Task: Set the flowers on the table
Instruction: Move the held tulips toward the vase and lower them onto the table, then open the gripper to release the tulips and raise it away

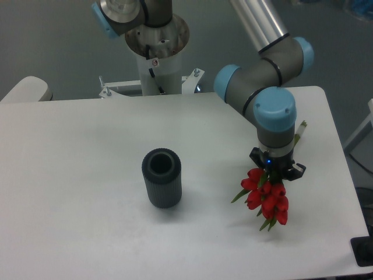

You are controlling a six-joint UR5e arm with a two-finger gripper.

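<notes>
One arm: grey tube segments with light blue joint caps, reaching down from the upper right, wrist pointing at the table [87,151].
Claw [273,174]: black, with a small blue light on its body, closed on the flowers [266,195] just above the red heads.
Flowers: red buds bunched below the claw, tilted toward the lower left, green leaves poking out at left and bottom; a pale stem end [299,131] shows behind the wrist, up and to the right.
Flower position: over the right part of the table, close to the surface; whether the buds touch it, cannot tell.
Vase [161,177]: dark grey, ribbed, upright, open top, left of the flowers and well apart from them, near the table's middle.
Arm base [157,44]: white pedestal behind the table's far edge.
</notes>
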